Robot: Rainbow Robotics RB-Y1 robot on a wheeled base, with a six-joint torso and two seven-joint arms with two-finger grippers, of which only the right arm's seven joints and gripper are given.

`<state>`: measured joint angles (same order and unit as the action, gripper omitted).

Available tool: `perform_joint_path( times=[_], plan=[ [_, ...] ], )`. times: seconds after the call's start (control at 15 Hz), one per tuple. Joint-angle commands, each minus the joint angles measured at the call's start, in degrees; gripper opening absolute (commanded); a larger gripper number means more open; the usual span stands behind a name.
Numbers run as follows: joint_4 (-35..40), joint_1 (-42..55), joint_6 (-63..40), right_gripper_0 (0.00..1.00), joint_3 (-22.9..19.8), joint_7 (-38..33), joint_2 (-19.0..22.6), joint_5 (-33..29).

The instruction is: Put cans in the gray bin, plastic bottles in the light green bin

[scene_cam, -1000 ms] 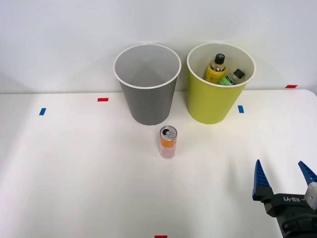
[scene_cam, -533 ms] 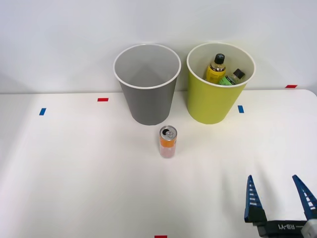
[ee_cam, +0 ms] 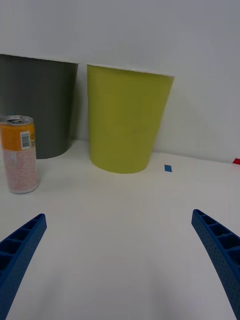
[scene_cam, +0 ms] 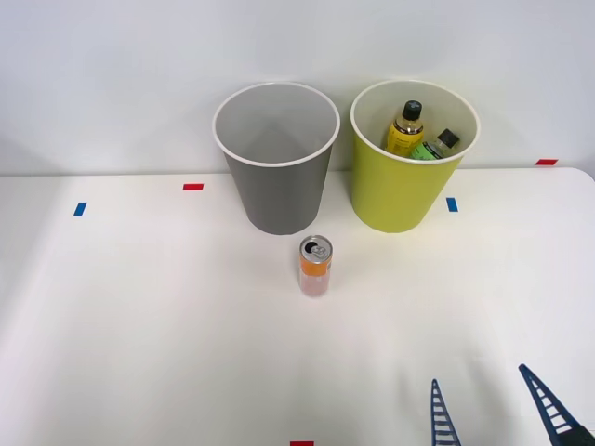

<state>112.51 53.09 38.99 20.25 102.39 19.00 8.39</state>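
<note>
**Tall can, easy to topple**

The slim orange drink can stands at frame centre on the white tabletop, before the tall gray bin. The blue ribbed tool, spread wide at lower right, holds nothing; a glancing approach could tip it.

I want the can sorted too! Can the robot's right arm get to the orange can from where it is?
Probably yes. The right gripper is open and low over the table, and the orange can stands upright alone in front of the gray bin, with only bare white table between them.
</note>
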Motion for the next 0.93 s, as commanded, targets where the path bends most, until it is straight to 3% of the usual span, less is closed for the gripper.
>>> perform_joint_path(
  times=[0.07, 0.93],
  plan=[
    [-0.01, 1.49, 0.04, 1.00, 1.46, -0.17, 1.13, 0.66],
    [-3.88, 1.40, 3.55, 1.00, 2.51, -1.49, 2.01, 2.77]
  ],
)
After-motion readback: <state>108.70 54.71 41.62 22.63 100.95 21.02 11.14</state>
